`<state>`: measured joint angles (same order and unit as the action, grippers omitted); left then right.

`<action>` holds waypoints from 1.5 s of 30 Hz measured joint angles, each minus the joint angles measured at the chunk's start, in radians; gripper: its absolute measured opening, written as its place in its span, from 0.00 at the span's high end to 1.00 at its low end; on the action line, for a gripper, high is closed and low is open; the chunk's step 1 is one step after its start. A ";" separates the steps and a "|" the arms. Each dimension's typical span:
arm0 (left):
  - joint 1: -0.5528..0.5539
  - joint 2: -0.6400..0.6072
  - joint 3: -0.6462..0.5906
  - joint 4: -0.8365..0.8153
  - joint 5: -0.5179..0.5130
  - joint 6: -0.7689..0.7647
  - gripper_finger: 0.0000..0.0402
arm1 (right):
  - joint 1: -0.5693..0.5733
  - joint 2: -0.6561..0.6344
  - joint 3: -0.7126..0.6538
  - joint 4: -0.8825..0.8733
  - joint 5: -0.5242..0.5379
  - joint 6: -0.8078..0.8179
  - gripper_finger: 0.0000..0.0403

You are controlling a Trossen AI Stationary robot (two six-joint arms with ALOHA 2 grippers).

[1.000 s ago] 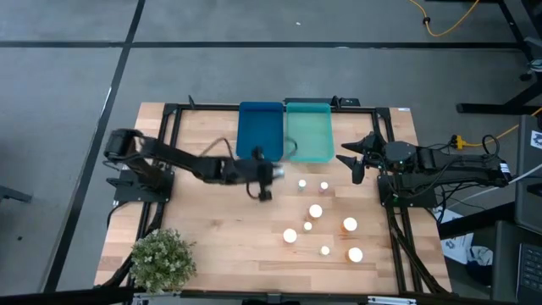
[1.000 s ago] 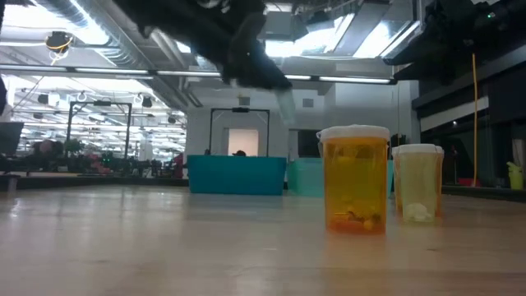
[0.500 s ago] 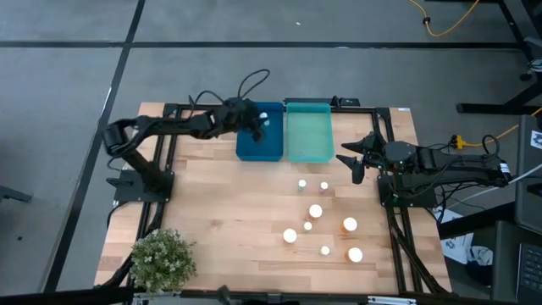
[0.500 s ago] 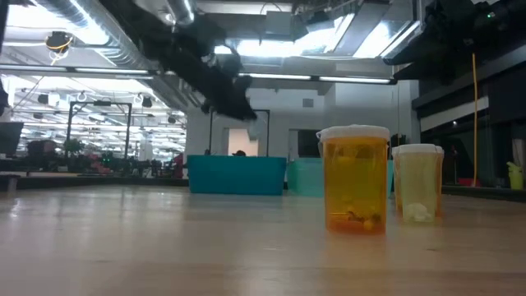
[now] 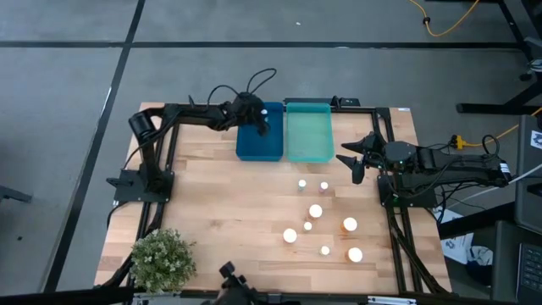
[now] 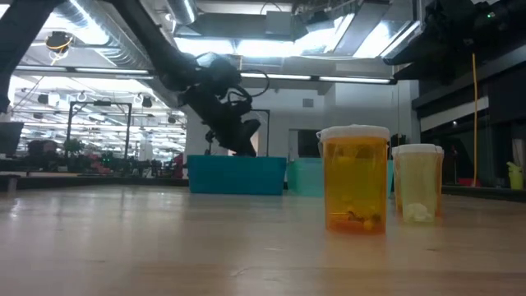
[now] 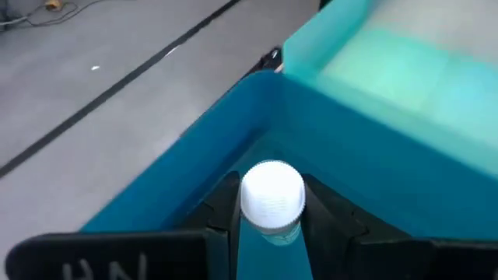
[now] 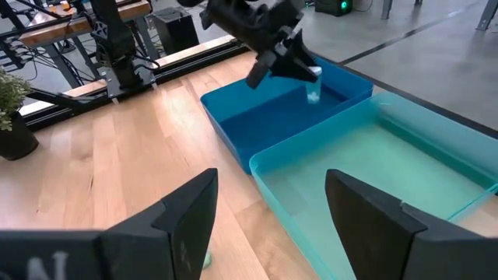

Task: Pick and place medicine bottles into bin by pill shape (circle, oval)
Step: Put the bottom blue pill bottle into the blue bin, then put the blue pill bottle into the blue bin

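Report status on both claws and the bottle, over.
Left claw shut on bottle, over blue bin. Right claw open, idle beside teal bin. Nothing in the way.

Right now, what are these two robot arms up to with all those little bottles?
The left hand holds a small clear white-capped medicine bottle over the far end of the dark blue plastic bin, apparently about to drop it in. The lighter teal bin beside it looks empty. The right hand waits open near the teal bin, holding nothing. Eight more white-capped bottles stand on the wooden table, a couple with amber-orange bodies.
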<state>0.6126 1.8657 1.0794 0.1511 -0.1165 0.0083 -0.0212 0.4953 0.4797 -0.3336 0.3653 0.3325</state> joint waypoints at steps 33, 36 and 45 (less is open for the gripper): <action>0.016 0.090 0.044 -0.065 -0.095 0.028 0.61 | 0.000 0.000 0.000 -0.002 0.000 0.000 0.40; 0.009 0.089 0.056 -0.060 -0.095 0.028 0.55 | 0.000 0.000 0.000 -0.002 0.000 0.000 0.40; -0.003 0.052 0.136 -0.140 -0.102 0.062 0.44 | 0.000 0.000 0.000 -0.024 0.000 0.000 0.40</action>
<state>0.6097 1.9176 1.2158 0.0107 -0.2188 0.0706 -0.0212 0.4950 0.4797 -0.3579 0.3649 0.3328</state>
